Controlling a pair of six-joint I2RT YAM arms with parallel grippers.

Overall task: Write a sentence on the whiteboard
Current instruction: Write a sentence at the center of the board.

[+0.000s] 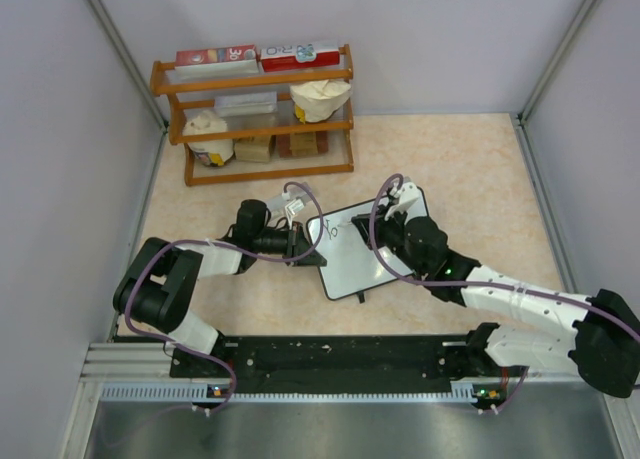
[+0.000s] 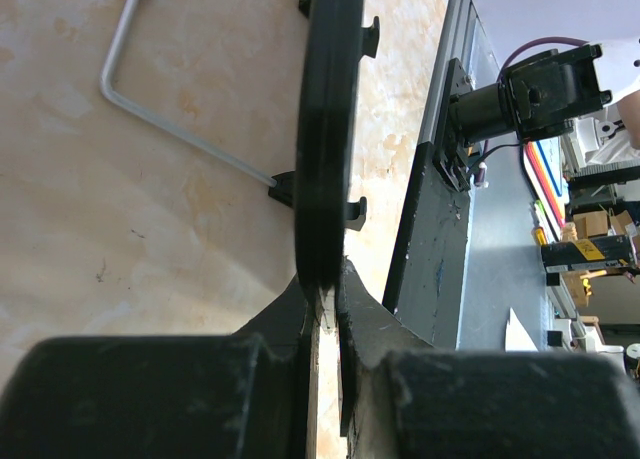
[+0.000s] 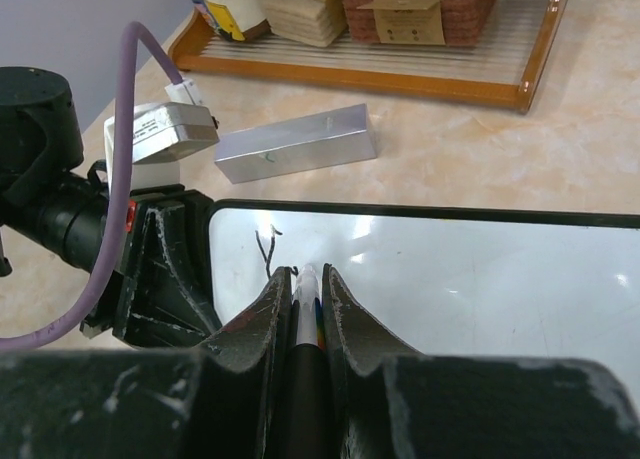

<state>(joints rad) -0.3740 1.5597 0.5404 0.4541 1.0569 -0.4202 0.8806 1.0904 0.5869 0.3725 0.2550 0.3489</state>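
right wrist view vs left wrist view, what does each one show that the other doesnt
Only the right wrist view: the right gripper shut on a marker, a short black stroke on the whiteboard's white face, a silvery box and a wooden rack beyond it. Only the left wrist view: the board edge-on, its bent wire stand on the back side. Both: the left gripper clamped on the board's edge, and the beige table.

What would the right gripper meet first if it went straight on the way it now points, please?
The whiteboard: the right gripper is shut on a marker whose tip points at the white surface just right of a small black stroke. Whether the tip touches it is unclear.
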